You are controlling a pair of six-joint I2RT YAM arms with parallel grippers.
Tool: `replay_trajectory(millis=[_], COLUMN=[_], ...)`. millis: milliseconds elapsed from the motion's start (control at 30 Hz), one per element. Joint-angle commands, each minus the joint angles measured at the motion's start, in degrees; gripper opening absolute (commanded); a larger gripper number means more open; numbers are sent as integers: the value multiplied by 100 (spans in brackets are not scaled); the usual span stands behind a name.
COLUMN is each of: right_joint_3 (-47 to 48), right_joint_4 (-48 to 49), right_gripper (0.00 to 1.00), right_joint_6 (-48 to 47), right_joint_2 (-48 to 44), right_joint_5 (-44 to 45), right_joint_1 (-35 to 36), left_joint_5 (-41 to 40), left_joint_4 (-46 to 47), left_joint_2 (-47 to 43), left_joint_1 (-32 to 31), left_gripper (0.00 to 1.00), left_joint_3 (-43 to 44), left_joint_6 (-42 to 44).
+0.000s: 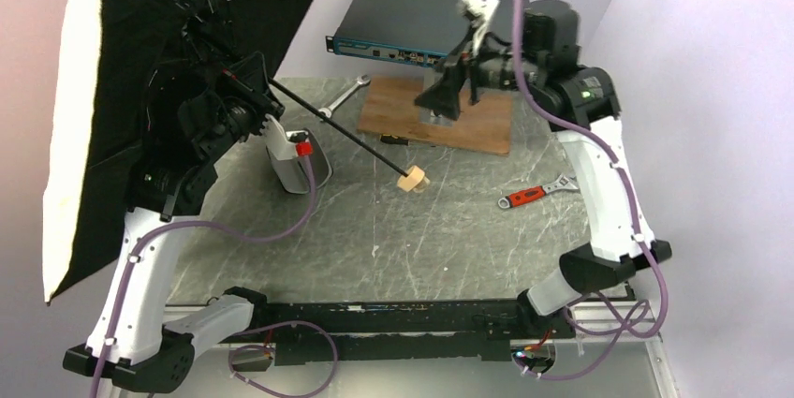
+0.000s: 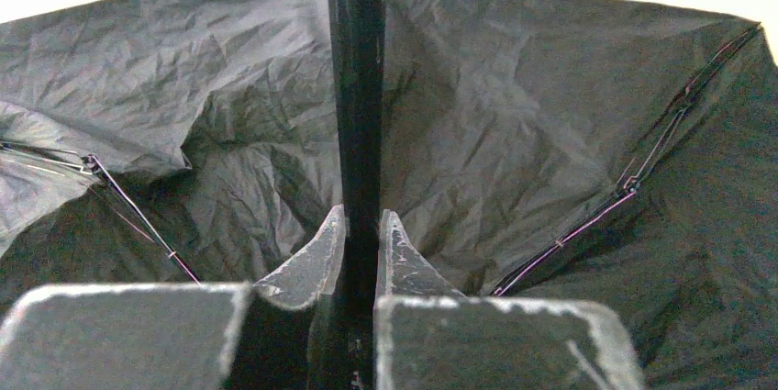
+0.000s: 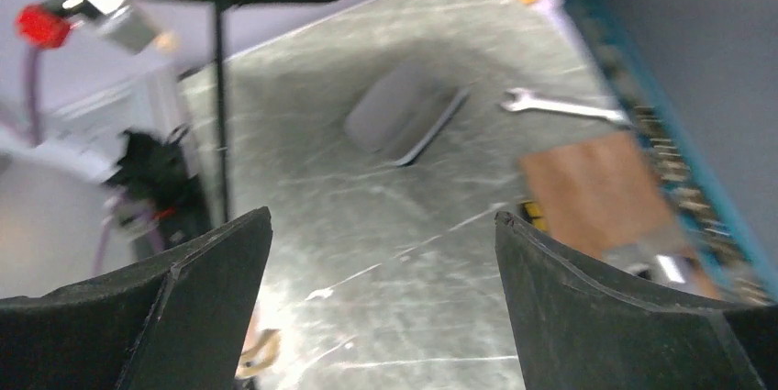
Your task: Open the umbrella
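The umbrella (image 1: 131,61) is spread open at the far left, with the black lining facing me and a cream outer rim. Its thin black shaft (image 1: 346,140) reaches out to a cream handle (image 1: 410,178) high above the table. My left gripper (image 1: 262,84) is shut on the shaft close to the canopy. In the left wrist view the gripper (image 2: 361,216) pinches the shaft (image 2: 358,87), with the lining (image 2: 514,133) and metal ribs behind it. My right gripper (image 1: 445,98) hangs above the wooden board; in its own view the gripper (image 3: 383,216) is wide open and empty.
A wooden board (image 1: 468,126) lies at the back centre, with the dark-grey network switch (image 1: 412,23) behind it. A steel wrench (image 1: 342,96) lies left of the board. A red-handled adjustable wrench (image 1: 536,194) lies at the right. A grey pouch (image 3: 404,115) lies near the left arm.
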Motion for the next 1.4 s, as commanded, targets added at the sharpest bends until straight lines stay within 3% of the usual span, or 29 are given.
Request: replay_trajectory(millis=[0,267,500,633,867,1100,1200,1267,1367], right_joint_3=[283,-429,-408,-266,-999,-1947,-2249,-2433,-2593], right_joint_4=[-1381,-1618,-1530,-1758,-1707,-1708,-1728,-1737,-1790], right_gripper=[92,92,81,60,29,11,8,0,0], right_joint_6=[-344,-839,-901,-898,-1050,-1308,-1461,-1560,-1610], right_joint_2=[333,513,865,1150,974,560,418,322,240], right_joint_5=[-524,197,1411,2051,2506,2727,2708,2640,2529], right_joint_1=[728,1865,2439,2711,2763,2753,2756,2753,2756], left_joint_5=[-379,-701,-744,-714,-744,-1116,-1357,-1743,-2255], left_joint_4=[712,994,1106,1241,1401,1654,2120,2466,2954], left_joint_2=[-18,-70,-192,-274,-256,-167,-38,149,420], left_joint_1=[-169,-400,-414,-414,-400,-184,102,287,551], left_gripper=[0,0,0,0,0,0,0,0,0], left_joint_3=[96,-216,-358,-438,-464,-496,-591,-609,-527], left_joint_6=[865,1098,1155,1179,1204,1364,1510,1613,1671])
